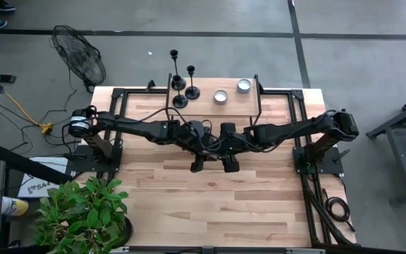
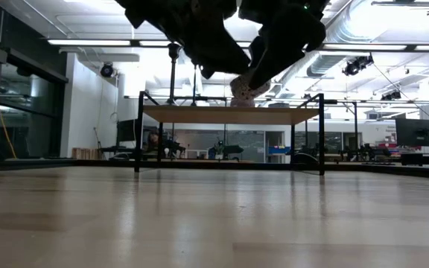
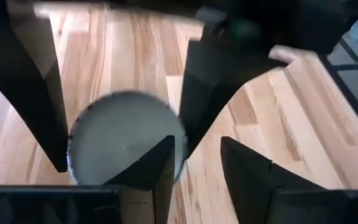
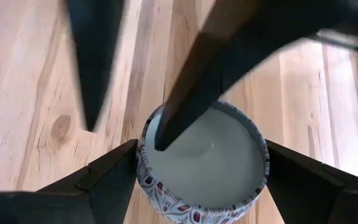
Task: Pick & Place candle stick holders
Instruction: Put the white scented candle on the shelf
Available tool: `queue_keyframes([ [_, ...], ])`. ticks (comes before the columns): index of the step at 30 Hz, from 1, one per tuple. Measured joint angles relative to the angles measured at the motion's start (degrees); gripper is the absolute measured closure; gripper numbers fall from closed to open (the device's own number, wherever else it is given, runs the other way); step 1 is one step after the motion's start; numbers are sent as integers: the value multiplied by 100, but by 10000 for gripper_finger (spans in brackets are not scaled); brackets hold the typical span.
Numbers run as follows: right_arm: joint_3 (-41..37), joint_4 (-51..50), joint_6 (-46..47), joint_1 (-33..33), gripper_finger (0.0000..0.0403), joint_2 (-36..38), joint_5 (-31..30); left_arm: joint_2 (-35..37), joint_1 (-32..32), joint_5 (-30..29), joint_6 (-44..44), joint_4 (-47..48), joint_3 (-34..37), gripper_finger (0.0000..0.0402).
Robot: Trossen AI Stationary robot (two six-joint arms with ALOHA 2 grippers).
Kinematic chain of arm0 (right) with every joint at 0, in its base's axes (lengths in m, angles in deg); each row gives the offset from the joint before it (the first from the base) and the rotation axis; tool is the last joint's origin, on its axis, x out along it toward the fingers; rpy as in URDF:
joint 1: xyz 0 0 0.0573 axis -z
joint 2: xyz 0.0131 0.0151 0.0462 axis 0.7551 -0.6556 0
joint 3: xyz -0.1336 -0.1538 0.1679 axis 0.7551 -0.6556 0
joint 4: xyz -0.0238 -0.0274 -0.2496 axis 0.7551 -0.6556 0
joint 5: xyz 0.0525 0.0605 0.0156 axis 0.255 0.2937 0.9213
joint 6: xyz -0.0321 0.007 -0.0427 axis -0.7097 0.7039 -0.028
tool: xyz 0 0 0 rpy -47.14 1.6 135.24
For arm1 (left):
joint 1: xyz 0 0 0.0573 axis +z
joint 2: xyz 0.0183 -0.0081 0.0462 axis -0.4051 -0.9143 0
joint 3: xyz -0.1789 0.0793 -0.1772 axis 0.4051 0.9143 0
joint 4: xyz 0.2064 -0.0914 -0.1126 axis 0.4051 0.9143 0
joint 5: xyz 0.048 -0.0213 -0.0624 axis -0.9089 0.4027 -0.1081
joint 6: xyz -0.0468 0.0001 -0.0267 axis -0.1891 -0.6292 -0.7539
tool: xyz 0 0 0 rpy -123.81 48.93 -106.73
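- High view: three slim black metal candlesticks (image 1: 180, 100) with round flat bases are standing close together on the left part of a wooden shelf with a black frame (image 1: 203, 109) at the table's far edge. They are differing in height.
- High view: two round silver tins (image 1: 220, 97) are sitting to their right on the same shelf. The left gripper (image 1: 197, 165) and right gripper (image 1: 230, 166) are meeting side by side over the light wooden table (image 1: 189, 212), well apart from the candlesticks.
- Low view: a patterned round candle tin (image 2: 243, 88) is hanging off the table under the dark arms. Thin black stems are rising from the shelf behind.
- Left wrist view: the left gripper (image 3: 196, 140) is standing parted, gripping nothing, mostly bare wood showing between its fingers; the white-filled tin (image 3: 120, 134) is held up by the right gripper just beside one finger.
- Right wrist view: the right gripper (image 4: 201, 143) is clasping the tin (image 4: 210, 155) on both sides, fingers spread wide around it.
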Motion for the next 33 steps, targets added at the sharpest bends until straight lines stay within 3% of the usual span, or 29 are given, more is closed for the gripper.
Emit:
queue_keyframes([
  [5,4,-51,399,47,93,1,-30,237,0,-396,-4,239,-94,258],
  [18,2,-590,1091,238,92,63,-508,478,7,-1580,4,1743,-476,257],
  [28,-7,-1226,1613,589,91,733,-1499,478,7,-1808,-105,1960,-476,257],
  [33,-7,-1316,2240,844,91,964,-2366,478,7,-1879,-136,1902,-476,257],
])
